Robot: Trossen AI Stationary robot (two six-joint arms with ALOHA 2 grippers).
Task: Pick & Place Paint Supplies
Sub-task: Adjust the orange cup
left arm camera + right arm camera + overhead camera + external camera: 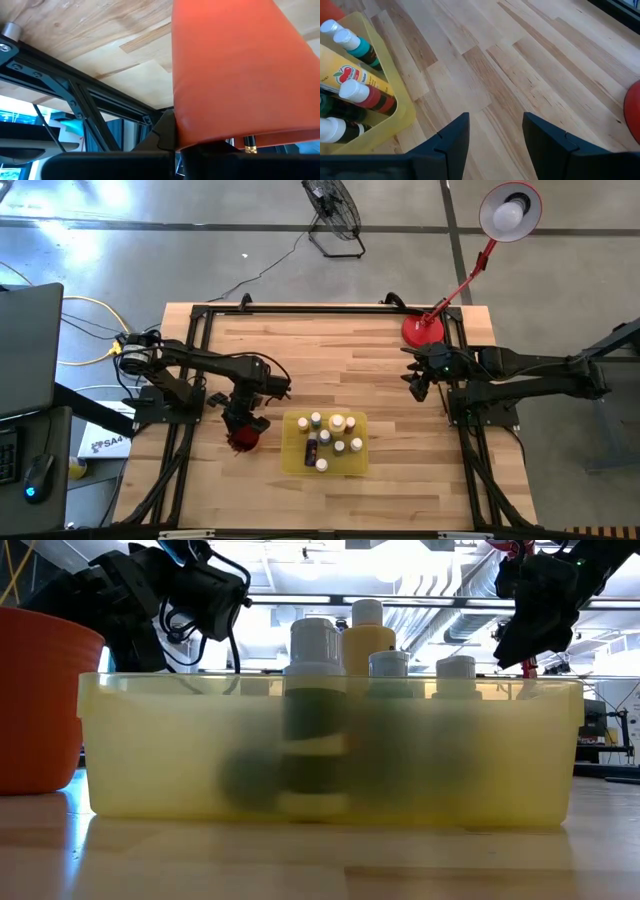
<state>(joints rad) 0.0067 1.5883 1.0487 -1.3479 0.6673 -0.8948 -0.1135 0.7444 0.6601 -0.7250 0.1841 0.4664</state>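
Already most of the sorting looks done: the paint bottles (pixel 330 438) stand gathered inside the yellow tray (pixel 294 463) near the middle of the counter (pixel 340 350), and no loose bottle shows on the bare wood around it. From above most of their pale caps face straight up, so most bottles' long axes are vertical, though one dark bottle lies tilted; the low view agrees, with caps and a taller yellowish bottle (pixel 367 640) rising above the tray's wall. The left pincer (pixel 243 425) sits over the red cup (pixel 244 440), just beside the tray's left edge, its jaws fully closed. What it grips I cannot make out for certain; in the left wrist view a thin dark shaft with a brass band (pixel 250 143) shows at the cup's rim, possibly a paintbrush standing roughly upright in the cup. The right pincer (pixel 418 387) hangs above open counter well apart from the tray, near the red lamp base (pixel 422 330), jaws partly open with nothing between them. My judgement is that little remains beyond the brushes in the cup, if they are meant to move at all.
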